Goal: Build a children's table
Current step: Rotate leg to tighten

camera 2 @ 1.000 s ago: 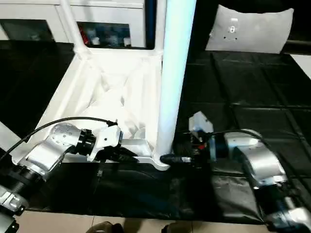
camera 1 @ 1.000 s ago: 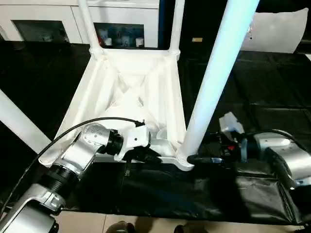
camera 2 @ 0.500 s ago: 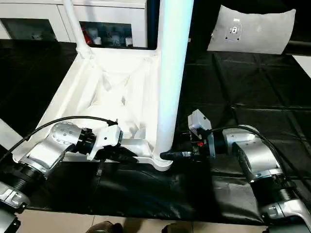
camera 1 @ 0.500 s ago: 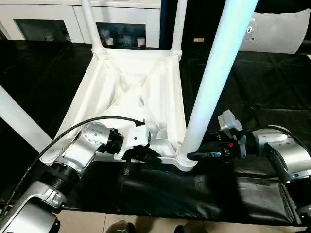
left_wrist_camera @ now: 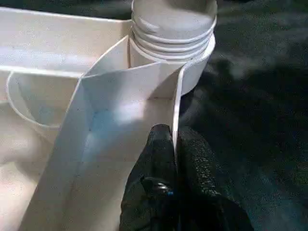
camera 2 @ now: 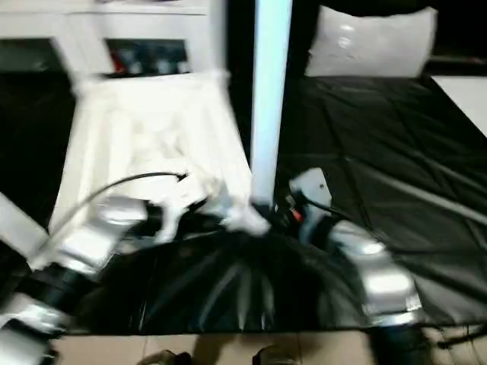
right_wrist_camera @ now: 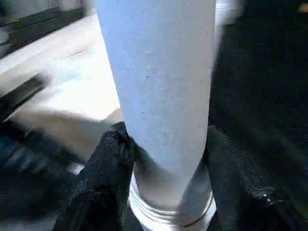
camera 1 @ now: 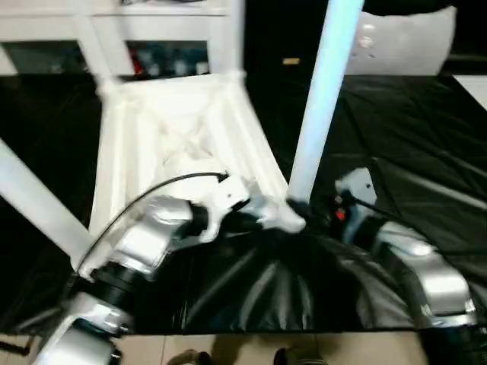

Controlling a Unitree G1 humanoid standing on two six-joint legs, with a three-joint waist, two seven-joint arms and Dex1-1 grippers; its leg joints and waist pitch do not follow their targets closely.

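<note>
An upturned white table top [camera 1: 179, 129] lies on black padding [camera 1: 396, 129], white cabinets [camera 2: 114, 38] behind. The left gripper [left_wrist_camera: 174, 144] is clenched on the top's near rim wall. The right gripper [right_wrist_camera: 163, 159] clasps the upright leg [camera 1: 323, 99] just above its corner socket [left_wrist_camera: 192, 62].

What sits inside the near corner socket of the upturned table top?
The ribbed end of a leg stands in the corner socket of the top. How deep it goes is hidden by the socket wall.
</note>
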